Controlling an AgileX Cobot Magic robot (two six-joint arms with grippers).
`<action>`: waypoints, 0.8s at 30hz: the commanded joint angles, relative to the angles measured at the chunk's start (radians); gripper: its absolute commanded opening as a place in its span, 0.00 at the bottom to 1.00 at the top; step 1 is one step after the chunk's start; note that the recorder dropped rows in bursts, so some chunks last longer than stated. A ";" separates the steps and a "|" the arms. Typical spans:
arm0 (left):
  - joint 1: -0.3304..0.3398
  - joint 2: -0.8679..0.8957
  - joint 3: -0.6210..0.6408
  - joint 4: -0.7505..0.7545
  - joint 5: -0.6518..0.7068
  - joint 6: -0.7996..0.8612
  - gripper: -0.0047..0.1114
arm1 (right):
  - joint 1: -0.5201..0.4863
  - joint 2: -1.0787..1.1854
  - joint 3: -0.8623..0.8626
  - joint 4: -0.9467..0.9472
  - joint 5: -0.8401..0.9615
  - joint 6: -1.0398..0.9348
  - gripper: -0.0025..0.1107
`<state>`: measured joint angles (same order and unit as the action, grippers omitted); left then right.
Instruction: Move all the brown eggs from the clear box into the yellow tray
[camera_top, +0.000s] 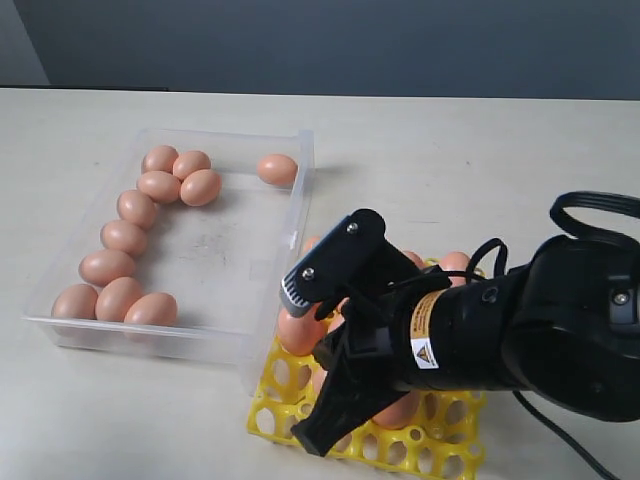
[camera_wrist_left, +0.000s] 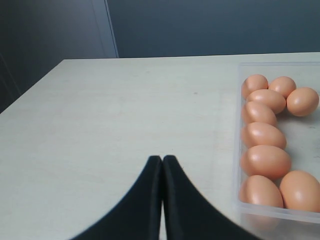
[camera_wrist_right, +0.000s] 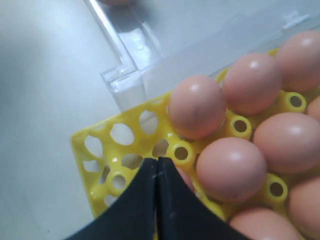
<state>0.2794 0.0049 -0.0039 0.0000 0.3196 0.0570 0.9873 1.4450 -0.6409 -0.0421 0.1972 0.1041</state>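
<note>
The clear box (camera_top: 300, 200) sat on the pale table (camera_top: 480, 140), and the yellow tray (camera_top: 440, 452) lay just beside its near right corner, close enough that I could not tell whether the two touched. Eleven brown eggs (camera_top: 124, 237) lay in the box. Ten were strung in a curving line along its left side, from near the far wall down to the near wall, and one lay alone in the far right corner. More eggs sat in the cups of the tray, packed side by side. The big black arm hid most of them from where I stood, so I could not count them. The cups at the tray's near left corner and along its near edge stood open.

The right pincer (camera_top: 312, 435) hung low over that near left corner of the tray, its two black fingers clenched tight together with nothing between them. The left pincer (camera_wrist_left: 162, 160) was clenched as well, tips pressed together and grasping nothing. It hung over the table off the box's left side, well away from the line of eggs.
</note>
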 joint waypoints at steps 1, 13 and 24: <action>-0.005 -0.005 0.004 0.000 -0.011 0.000 0.04 | 0.002 -0.005 -0.005 -0.026 0.036 -0.006 0.02; -0.005 -0.005 0.004 0.000 -0.011 0.000 0.04 | 0.002 -0.005 -0.005 -0.026 -0.046 -0.006 0.02; -0.005 -0.005 0.004 0.000 -0.011 0.000 0.04 | 0.002 -0.004 -0.005 -0.009 -0.099 -0.006 0.02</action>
<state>0.2794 0.0049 -0.0039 0.0000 0.3196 0.0570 0.9873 1.4450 -0.6409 -0.0595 0.1102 0.1017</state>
